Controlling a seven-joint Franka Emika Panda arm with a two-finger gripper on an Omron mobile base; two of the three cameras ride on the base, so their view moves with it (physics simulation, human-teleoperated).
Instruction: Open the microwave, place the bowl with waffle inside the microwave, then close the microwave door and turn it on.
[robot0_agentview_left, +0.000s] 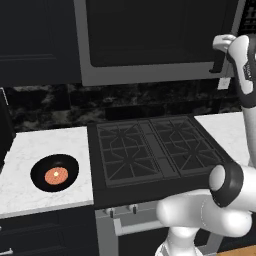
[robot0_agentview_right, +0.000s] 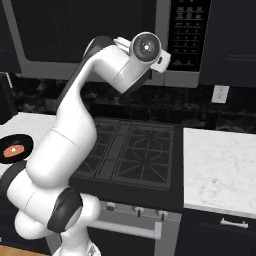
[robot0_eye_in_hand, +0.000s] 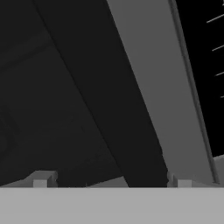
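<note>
Two-finger light-tipped gripper (robot0_eye_in_hand: 111, 181) jaws spread wide, gripping nothing, up close at black vertical bar handle (robot0_eye_in_hand: 118, 109) of grey-framed dark-glass microwave door (robot0_agentview_left: 150, 35), shut. Shallow black bowl (robot0_agentview_left: 54, 173) with orange-brown waffle (robot0_agentview_left: 56, 175) lower left on white marble counter (robot0_agentview_left: 30, 150).

One microwave (robot0_agentview_left: 150, 40) with one microwave door (robot0_agentview_left: 145, 35), one bowl (robot0_agentview_left: 55, 173) holding one waffle (robot0_agentview_left: 56, 175), and one stove (robot0_agentview_left: 157, 152). Two tabletop (robot0_agentview_left: 30, 150) sections flank the stove, left and right. One wall outlet (robot0_agentview_right: 220, 94).

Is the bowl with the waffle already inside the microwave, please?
No, the bowl holding the waffle sits on the counter left of the stove.
</note>
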